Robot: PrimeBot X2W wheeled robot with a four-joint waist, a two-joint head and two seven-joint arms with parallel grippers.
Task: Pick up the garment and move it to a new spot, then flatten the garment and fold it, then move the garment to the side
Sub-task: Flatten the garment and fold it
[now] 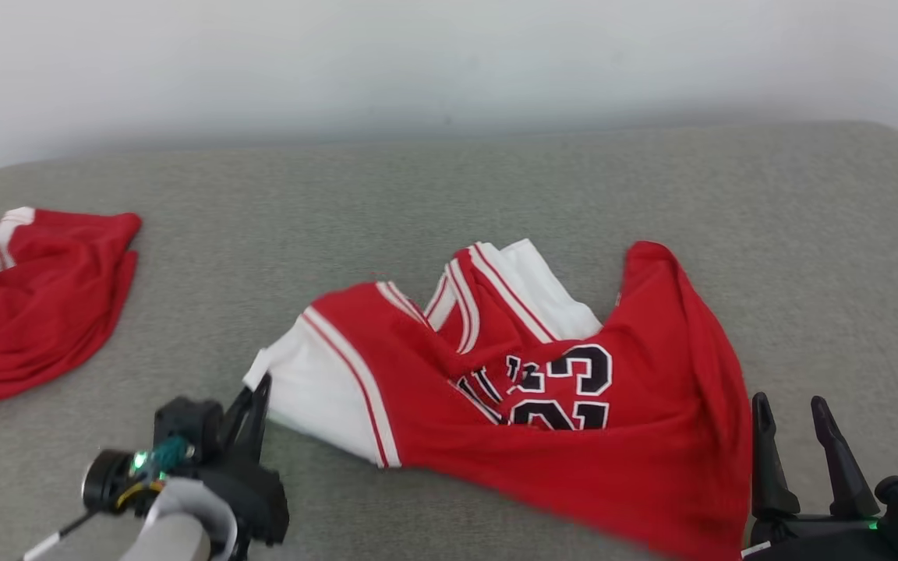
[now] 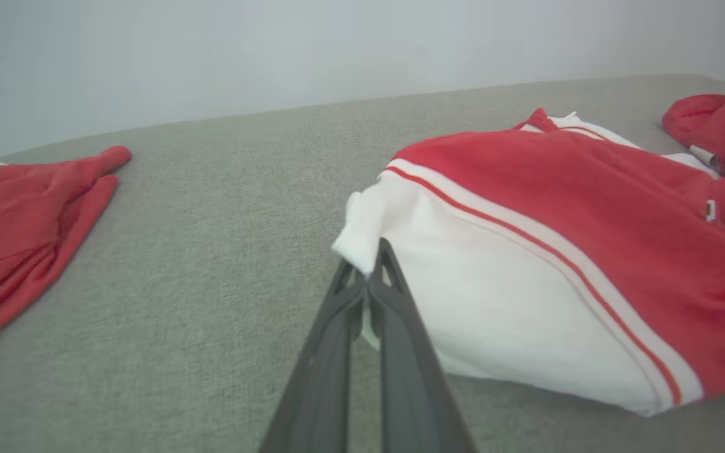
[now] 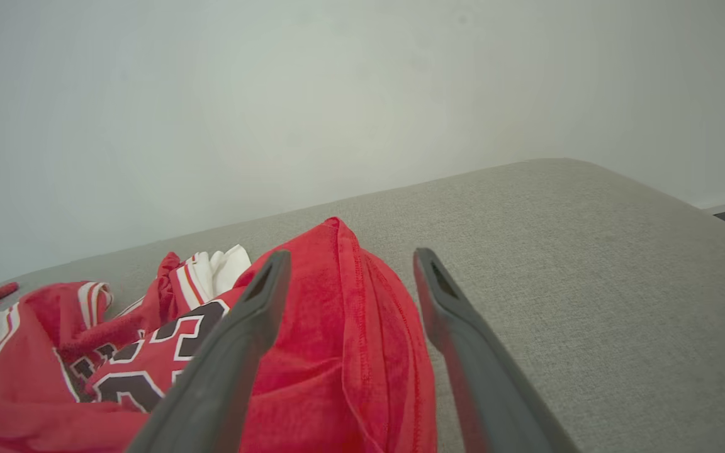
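The red jersey (image 1: 542,436) (image 2: 589,189) (image 3: 337,352) is lying crumpled on the grey padded surface (image 1: 496,187), a little right of the middle and close to the robot's edge. Its long axis is running side to side. The white side panel (image 1: 316,389) is pointing toward the robot's left and the red end is trailing off to the right. The black number 23 (image 1: 574,382) is sitting between them, bunched up in folds. A couple of striped, white-trimmed edges are poking up toward the far wall.

The left gripper (image 1: 259,389) (image 2: 372,270) is reaching in low from the left. Its pale forearm (image 1: 172,530) is coming up from the near edge, and the dark fingers (image 2: 400,352) are angling up and slightly right toward the jersey. Those fingers are pressed together, pinching the outer corner of the white panel. In the left wrist view, white cloth is showing squeezed between the tips, with the corner bulging just past them.

The right gripper (image 1: 790,409) (image 3: 351,258) is standing at the jersey's right end, fingers (image 1: 765,452) pointing away from the robot and spread wide apart. One finger is sitting just beside the red edge, and the other is hanging over bare grey surface. In the right wrist view, a ridge of red cloth is lying between and beyond the two fingers, and I cannot tell whether either one is touching it.

A second red garment (image 1: 28,304) (image 2: 16,226) is lying well apart from the jersey, at the far left of the surface.
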